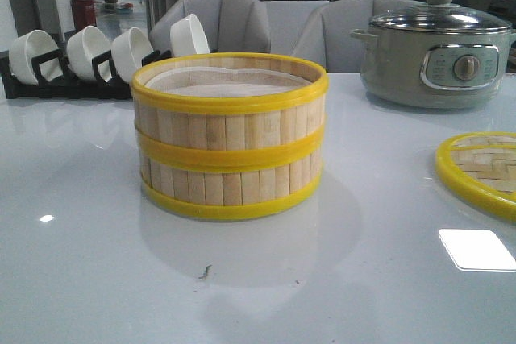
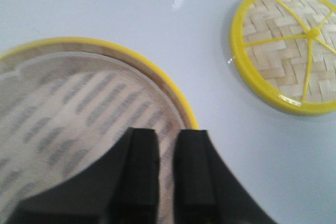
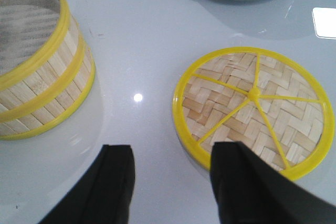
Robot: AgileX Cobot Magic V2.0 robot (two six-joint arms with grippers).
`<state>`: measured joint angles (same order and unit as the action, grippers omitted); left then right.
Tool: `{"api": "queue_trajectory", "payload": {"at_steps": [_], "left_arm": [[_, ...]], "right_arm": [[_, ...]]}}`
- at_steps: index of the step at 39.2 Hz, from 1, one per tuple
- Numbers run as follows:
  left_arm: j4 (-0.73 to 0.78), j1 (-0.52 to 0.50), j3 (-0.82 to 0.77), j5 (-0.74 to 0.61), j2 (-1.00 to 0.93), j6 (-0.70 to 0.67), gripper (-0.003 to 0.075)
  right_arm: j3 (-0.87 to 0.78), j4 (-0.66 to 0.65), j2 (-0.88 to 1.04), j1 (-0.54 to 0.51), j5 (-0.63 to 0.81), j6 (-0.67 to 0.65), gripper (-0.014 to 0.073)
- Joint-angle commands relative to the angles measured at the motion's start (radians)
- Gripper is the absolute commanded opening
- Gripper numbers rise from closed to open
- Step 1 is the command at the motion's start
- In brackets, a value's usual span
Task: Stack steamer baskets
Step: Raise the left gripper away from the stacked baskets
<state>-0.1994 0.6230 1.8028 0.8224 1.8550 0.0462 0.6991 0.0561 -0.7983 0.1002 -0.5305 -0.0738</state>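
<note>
The two low round steamer baskets (image 1: pixel 230 136), walls of pale vertical bamboo slats banded in bright yellow with a white liner inside, stand one on the other near the middle of the glossy white table (image 1: pixel 97 279), rims aligned, so the stacking looks done. They look light and stiff, though the thin slats would likely crack under a hard squeeze, and the smooth yellow bands may be slippery. The safest hold seems to be pinching the wall just under the top rim.

The left gripper (image 2: pixel 167 171) hangs over the top basket's rim, its jaws nearly together and holding nothing. The right gripper (image 3: pixel 170 182) hovers with jaws wide apart, empty, beside the flat woven-bamboo lid with a yellow rim (image 3: pixel 253 108). Behind sits a grey-green electric pot (image 1: pixel 435 50).
</note>
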Motion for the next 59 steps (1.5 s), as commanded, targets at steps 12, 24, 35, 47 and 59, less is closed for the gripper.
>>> {"api": "queue_trajectory", "payload": {"at_steps": [12, 24, 35, 47, 59], "left_arm": [[0.029, -0.290, 0.037, -0.049, -0.248, -0.013, 0.0088], [0.046, -0.489, -0.022, -0.046, -0.453, -0.013, 0.0088], [0.058, -0.537, -0.320, -0.129, -0.726, -0.013, 0.0087], [0.066, -0.537, -0.751, -0.238, -1.081, -0.013, 0.0087], [0.066, -0.537, -1.029, -0.291, -1.336, -0.019, 0.0087]], "right_arm": [[0.038, -0.003, 0.003, 0.001, 0.069, 0.004, 0.0447], [0.038, 0.005, 0.003, 0.001, 0.069, 0.004, 0.0447], [0.038, 0.021, 0.003, 0.001, 0.069, 0.004, 0.0447], [0.038, 0.025, 0.003, 0.001, 0.069, 0.004, 0.0447], [0.038, 0.029, 0.003, 0.001, 0.069, 0.004, 0.0447]]}}
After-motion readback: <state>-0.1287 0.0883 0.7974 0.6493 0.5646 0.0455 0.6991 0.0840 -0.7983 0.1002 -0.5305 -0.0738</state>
